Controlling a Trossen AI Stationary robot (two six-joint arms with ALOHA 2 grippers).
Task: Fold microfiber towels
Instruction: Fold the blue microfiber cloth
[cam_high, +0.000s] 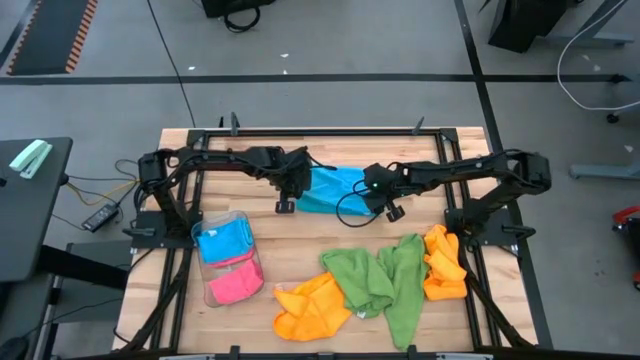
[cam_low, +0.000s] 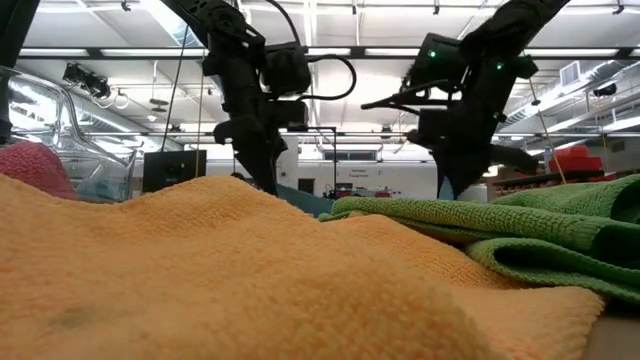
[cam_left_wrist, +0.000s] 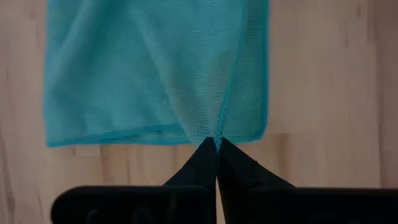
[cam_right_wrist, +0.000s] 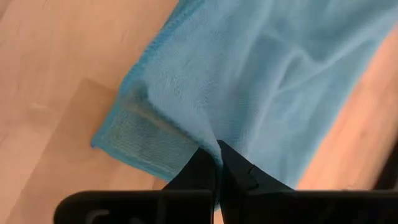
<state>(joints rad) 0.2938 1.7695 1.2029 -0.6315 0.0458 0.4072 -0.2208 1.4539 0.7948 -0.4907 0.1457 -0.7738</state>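
Observation:
A sky-blue microfiber towel (cam_high: 335, 188) lies on the wooden table's far middle, between my two grippers. My left gripper (cam_high: 286, 205) is shut on its left side and my right gripper (cam_high: 392, 211) is shut on its right side. The other towels rest loose on the near half: orange (cam_high: 310, 305), green (cam_high: 375, 280) and another orange (cam_high: 443, 265). In the low view both grippers' fingertips show just above an orange towel (cam_low: 200, 270) and a green one (cam_low: 520, 225). My left gripper pinches the sky-blue towel between its two fingers near one hemmed edge (cam_left_wrist: 216, 138), coming from above at a steep slant. A ridge of cloth (cam_left_wrist: 227, 93) is drawn up to the fingertips, while the rest of the towel lies on the table. My right gripper pinches the towel between its two fingers close to a corner (cam_right_wrist: 210, 140), slanting down from above. The cloth rises in a peak to the fingertips. A lower layer (cam_right_wrist: 134, 140) lies flat on the wood beside it.
A clear plastic tray (cam_high: 205, 290) at the near left holds a folded blue towel (cam_high: 222, 241) and a pink one (cam_high: 235, 285). Black frame rails (cam_high: 320, 131) run along the table's far edge and sides. Bare wood shows around the blue towel.

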